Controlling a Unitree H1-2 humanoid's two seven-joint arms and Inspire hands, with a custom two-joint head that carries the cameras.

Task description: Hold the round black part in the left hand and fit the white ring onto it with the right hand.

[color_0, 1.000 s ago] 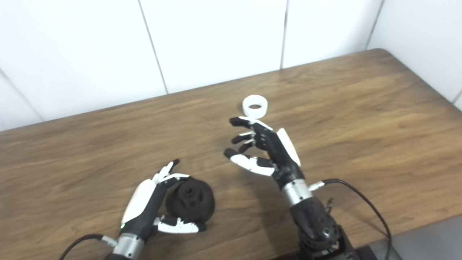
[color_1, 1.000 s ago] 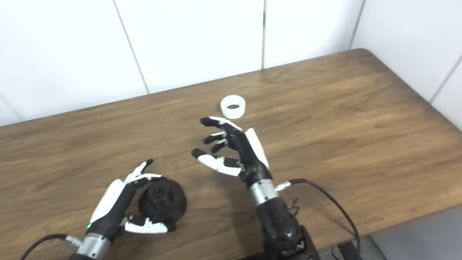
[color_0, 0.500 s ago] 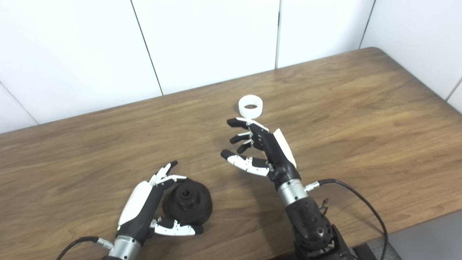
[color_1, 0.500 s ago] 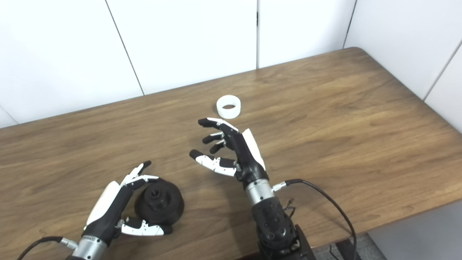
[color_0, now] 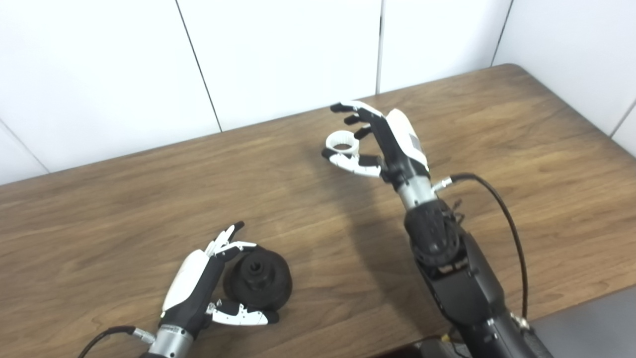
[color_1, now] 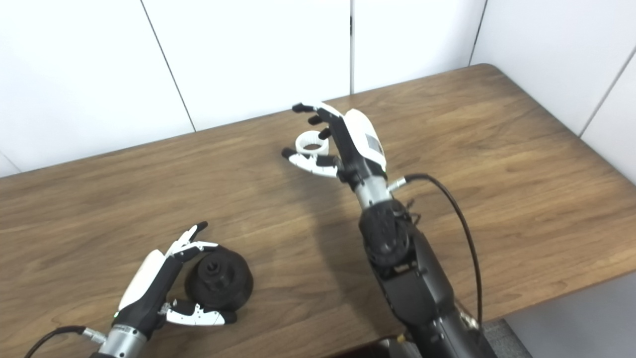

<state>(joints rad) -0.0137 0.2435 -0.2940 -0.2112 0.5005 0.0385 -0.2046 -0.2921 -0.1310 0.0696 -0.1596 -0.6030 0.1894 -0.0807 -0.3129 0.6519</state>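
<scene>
My right hand hangs open well above the white ring near the table's far edge, not gripping. My left hand cups the round black part loosely near the front edge.

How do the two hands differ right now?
The left hand sits low at the near edge, cupped beside the black part; the right hand is stretched far out, raised above the white ring. The left thumb lies in front of its part; the right thumb lies near its ring. Both look open, neither gripping.
</scene>
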